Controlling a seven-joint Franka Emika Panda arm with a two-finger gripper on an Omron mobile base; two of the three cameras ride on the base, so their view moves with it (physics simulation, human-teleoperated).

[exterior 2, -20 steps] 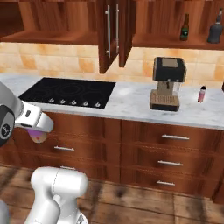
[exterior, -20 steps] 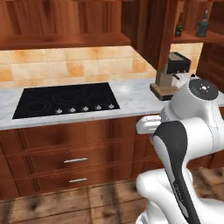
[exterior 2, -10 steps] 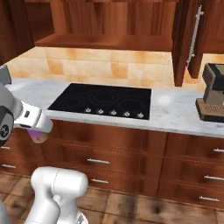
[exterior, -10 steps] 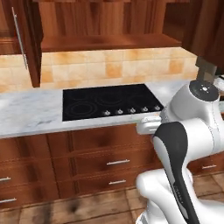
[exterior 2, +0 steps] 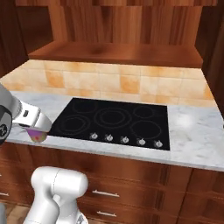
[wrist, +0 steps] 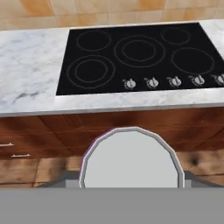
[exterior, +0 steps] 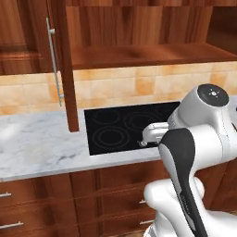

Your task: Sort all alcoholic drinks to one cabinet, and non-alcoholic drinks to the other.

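A short purple can with a silver top (wrist: 131,159) sits in my gripper, and its lid fills the lower middle of the hand view. From the right base view its purple body (exterior 2: 37,137) hangs under my gripper (exterior 2: 34,127), in front of the counter's edge at the left. The gripper (exterior: 152,134) is shut on this can, with the fingertips hidden beside it. A tall reddish-brown cabinet door (exterior: 63,69) with a silver handle stands open at the upper left. The other drinks are out of view.
A black cooktop (exterior 2: 114,122) with a row of knobs lies in the white marble counter (exterior: 37,148). Above it runs a wooden ledge (exterior 2: 118,53) against a tan tiled wall. Wood drawers (wrist: 39,131) with silver handles sit below the counter.
The base has driven left along the counter, so the coffee machine and the shelf with bottles have slid out to the right. The cooktop is now central. The grip on the can is unchanged.
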